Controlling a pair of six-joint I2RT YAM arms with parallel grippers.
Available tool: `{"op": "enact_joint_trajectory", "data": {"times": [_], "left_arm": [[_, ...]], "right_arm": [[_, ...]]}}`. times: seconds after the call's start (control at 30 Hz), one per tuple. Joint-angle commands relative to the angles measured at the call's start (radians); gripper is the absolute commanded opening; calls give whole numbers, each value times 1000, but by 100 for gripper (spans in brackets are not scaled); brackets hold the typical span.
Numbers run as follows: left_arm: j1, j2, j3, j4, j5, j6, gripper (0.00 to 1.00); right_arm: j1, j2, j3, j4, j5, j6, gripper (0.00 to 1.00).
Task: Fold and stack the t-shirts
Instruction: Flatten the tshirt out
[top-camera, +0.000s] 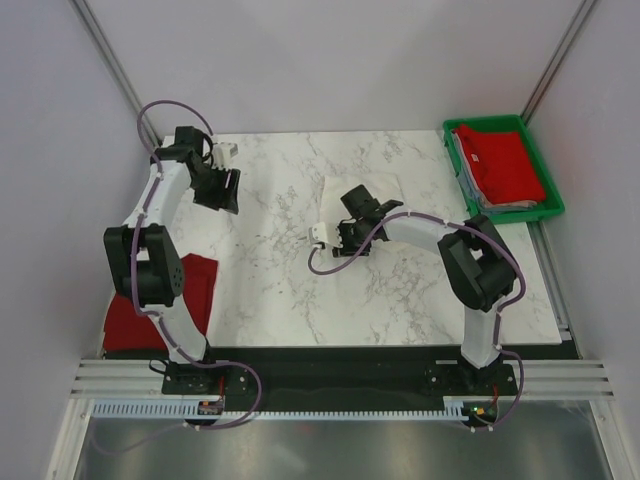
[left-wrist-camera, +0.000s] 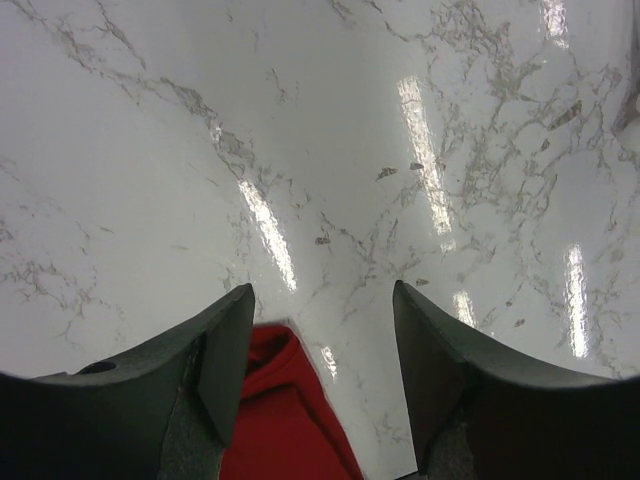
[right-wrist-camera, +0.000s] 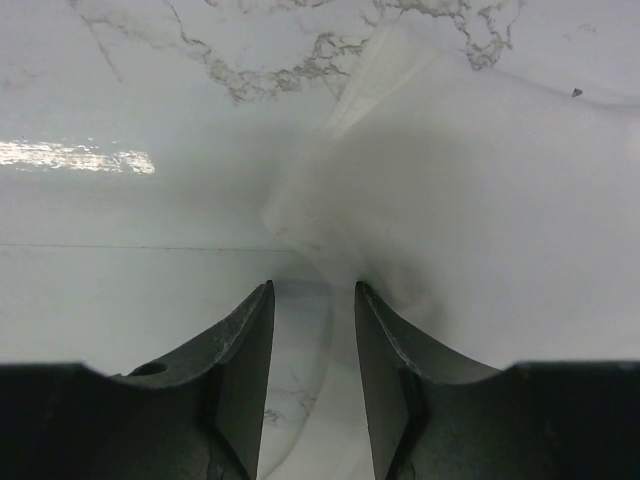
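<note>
A white t-shirt (top-camera: 380, 192) lies on the marble table at centre back. My right gripper (top-camera: 356, 197) is low over its left part. In the right wrist view the gripper (right-wrist-camera: 313, 290) is open a little, and the puckered edge of the white shirt (right-wrist-camera: 480, 200) lies between and beyond the fingertips. A red t-shirt (top-camera: 194, 275) lies on the table at front left. My left gripper (top-camera: 228, 195) hovers open above the table's back left, holding nothing. In the left wrist view the gripper (left-wrist-camera: 322, 300) frames a bit of the red shirt (left-wrist-camera: 285, 420) far below.
A green tray (top-camera: 552, 180) at the back right holds a folded red shirt (top-camera: 500, 165) on top of pale ones. Grey walls close in on both sides. The marble table (top-camera: 290, 290) ends at a black strip near the arm bases.
</note>
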Motion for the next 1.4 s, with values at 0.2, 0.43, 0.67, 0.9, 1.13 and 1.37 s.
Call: {"op": "enact_joint_trajectory", "data": {"times": [0.2, 0.43, 0.67, 0.9, 1.13, 1.37], "left_arm": [[-2, -158, -92, 24, 42, -10, 65], [-4, -191, -121, 27, 50, -16, 66], [-2, -209, -139, 56, 38, -12, 65], [-2, -211, -145, 97, 62, -29, 65], [-2, -226, -153, 102, 110, -41, 70], [-2, -273, -214, 103, 119, -30, 73]], "right_arm": [[4, 66, 30, 83, 100, 28, 42], [6, 106, 63, 66, 103, 72, 16], [7, -130, 76, 42, 110, 117, 0], [13, -302, 237, -31, 136, 154, 2], [13, -198, 218, -132, 131, 181, 46], [13, -54, 286, -205, 21, 180, 46]]}}
